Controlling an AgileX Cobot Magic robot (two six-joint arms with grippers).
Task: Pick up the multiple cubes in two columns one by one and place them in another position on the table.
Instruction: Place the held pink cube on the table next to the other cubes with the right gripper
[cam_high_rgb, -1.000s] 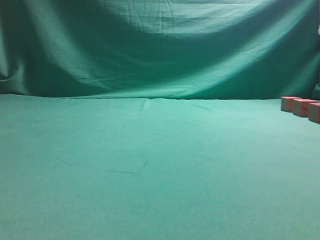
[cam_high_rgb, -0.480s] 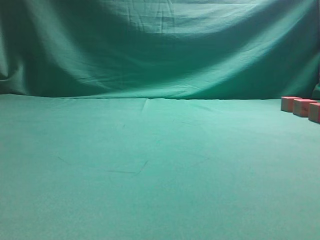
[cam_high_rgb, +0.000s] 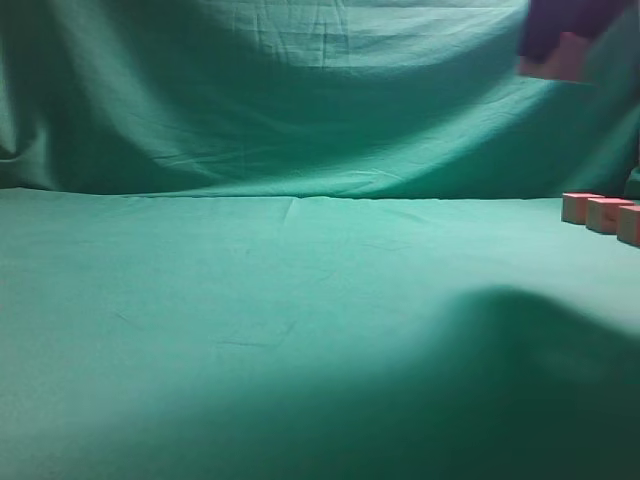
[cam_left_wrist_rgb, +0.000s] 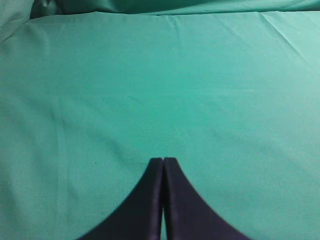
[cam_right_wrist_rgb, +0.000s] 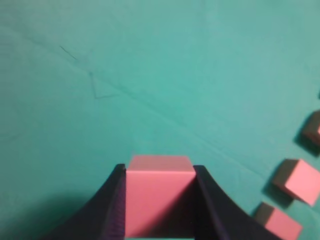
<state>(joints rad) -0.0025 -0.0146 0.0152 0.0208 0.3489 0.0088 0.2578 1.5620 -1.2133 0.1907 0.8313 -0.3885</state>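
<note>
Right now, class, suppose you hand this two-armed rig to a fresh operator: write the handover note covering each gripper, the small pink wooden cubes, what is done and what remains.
Right gripper: shut on one small pink wooden cube, held high above the green cloth table.
Left gripper: shut, empty, low over bare cloth.
Three cubes in a row sit at the table's far right edge.
Done: one cube lifted.
Left: set it down elsewhere, then move the rest one by one.

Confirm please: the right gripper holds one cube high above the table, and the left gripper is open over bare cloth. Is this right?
Not quite. The left gripper is shut, its fingers pressed together over bare cloth, as the left wrist view shows. The right gripper does hold one cube high above the table.
</note>
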